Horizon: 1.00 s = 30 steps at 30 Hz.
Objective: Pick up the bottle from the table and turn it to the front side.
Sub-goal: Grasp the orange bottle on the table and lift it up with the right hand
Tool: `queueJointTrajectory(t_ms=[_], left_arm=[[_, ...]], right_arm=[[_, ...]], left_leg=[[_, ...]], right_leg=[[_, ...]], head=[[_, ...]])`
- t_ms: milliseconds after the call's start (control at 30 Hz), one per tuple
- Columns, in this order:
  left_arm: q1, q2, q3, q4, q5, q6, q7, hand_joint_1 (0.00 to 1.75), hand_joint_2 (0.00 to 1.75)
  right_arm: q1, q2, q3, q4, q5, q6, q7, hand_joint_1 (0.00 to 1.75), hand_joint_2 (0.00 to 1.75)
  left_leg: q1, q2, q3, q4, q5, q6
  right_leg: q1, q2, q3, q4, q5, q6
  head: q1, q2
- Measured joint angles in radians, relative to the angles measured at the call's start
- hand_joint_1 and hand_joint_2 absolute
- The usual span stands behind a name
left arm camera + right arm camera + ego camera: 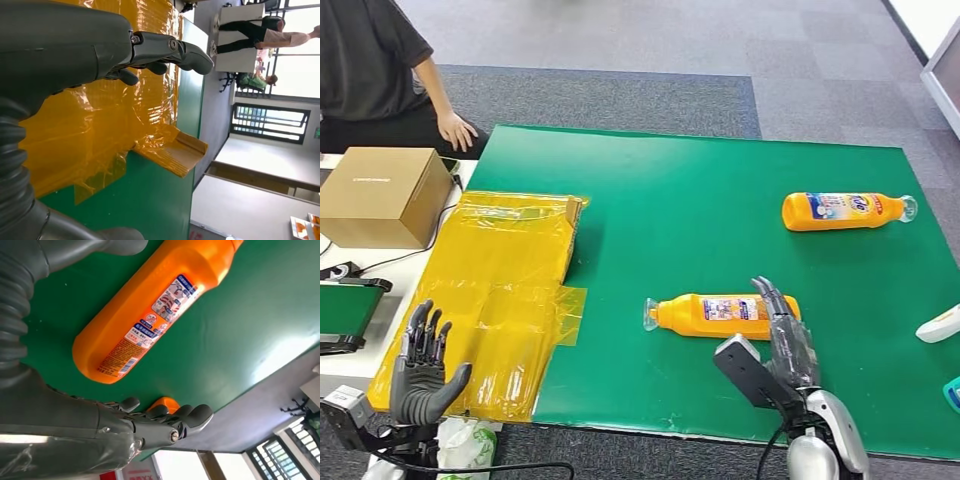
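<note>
- Right hand (782, 325): at the near right of the green mat (682, 180), raised just at the near side of the base end of the nearer bottle (724, 314). Its fingers are spread apart and hold nothing; in the right wrist view the bottle lies between thumb and fingers (188, 417) with clear mat showing around it, so no contact is evident.
- Nearer bottle: orange, lying on its side on the mat, long axis running left–right, clear cap to the left, base to the right under the hand's fingertips. The side facing up carries small print and a barcode, likely the back label.
- Left hand (422, 370): at the near left, over the yellow plastic sheet (501, 290), fingers apart and empty, well apart from either bottle. The right hand is plainly the nearer one for the grasp.
- Second bottle (844, 210): farther and to the right, also on its side, cap pointing right.
- Person (380, 70): seated at the far left, beside a cardboard box (384, 195).
</note>
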Motion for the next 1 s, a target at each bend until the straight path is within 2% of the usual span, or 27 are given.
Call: queueJointTrajectory(t_ms=[133, 300, 567, 600, 700, 733, 1000], left_arm=[[-0.025, 0.005, 0.0, 0.039, -0.006, 0.001, -0.02, 0.0, 1.75], [-0.058, 0.014, -0.01, 0.095, -0.009, 0.012, -0.045, 0.0, 1.75], [-0.093, 0.023, -0.024, 0.15, -0.002, 0.027, -0.052, 0.0, 1.75], [-0.095, 0.024, -0.026, 0.154, 0.0, 0.029, -0.052, 0.0, 1.75], [-0.102, 0.028, -0.037, 0.163, 0.008, 0.037, -0.052, 0.0, 1.75], [-0.102, 0.029, -0.039, 0.164, 0.011, 0.04, -0.052, 0.0, 1.75], [-0.1, 0.04, -0.041, 0.169, 0.026, 0.052, -0.052, 0.0, 1.75]], right_arm=[[-0.084, -0.047, 0.029, 0.122, 0.055, 0.041, 0.048, 0.0, 1.75], [-0.209, -0.1, 0.06, 0.322, 0.1, 0.046, 0.082, 0.0, 1.75], [-0.359, -0.146, 0.082, 0.564, 0.157, 0.032, 0.101, 0.0, 1.75], [-0.375, -0.15, 0.084, 0.591, 0.17, 0.029, 0.105, 0.38, 1.75], [-0.429, -0.162, 0.094, 0.676, 0.213, 0.035, 0.108, 1.69, 1.75], [-0.443, -0.166, 0.1, 0.701, 0.224, 0.04, 0.104, 1.75, 1.75], [-0.488, -0.193, 0.153, 0.777, 0.251, 0.042, 0.069, 1.75, 1.75]], left_leg=[[0.0, 0.0, 0.0, 0.0, 0.001, 0.0], [0.0, 0.0, 0.0, 0.0, 0.002, 0.001], [0.0, 0.0, 0.0, 0.0, 0.002, 0.001], [0.0, 0.0, 0.0, 0.0, 0.002, 0.001], [0.0, 0.0, 0.001, 0.0, 0.002, 0.001], [0.0, 0.0, 0.002, 0.0, 0.002, 0.001], [0.0, 0.0, 0.008, 0.0, 0.001, 0.002]], right_leg=[[0.0, 0.0, 0.0, 0.0, 0.001, 0.0], [0.0, 0.0, 0.0, 0.0, 0.002, 0.001], [0.0, 0.0, 0.001, 0.0, 0.002, 0.001], [0.0, 0.0, 0.001, 0.0, 0.002, 0.001], [0.0, 0.0, 0.001, 0.0, 0.002, 0.001], [0.0, 0.0, 0.001, 0.0, 0.002, 0.001], [0.0, 0.0, 0.003, -0.001, 0.001, 0.001]], head=[[0.0, 0.0], [0.0, 0.0], [0.0, 0.0], [0.0, 0.0], [0.0, 0.0], [0.0, 0.0], [0.0, 0.0]])
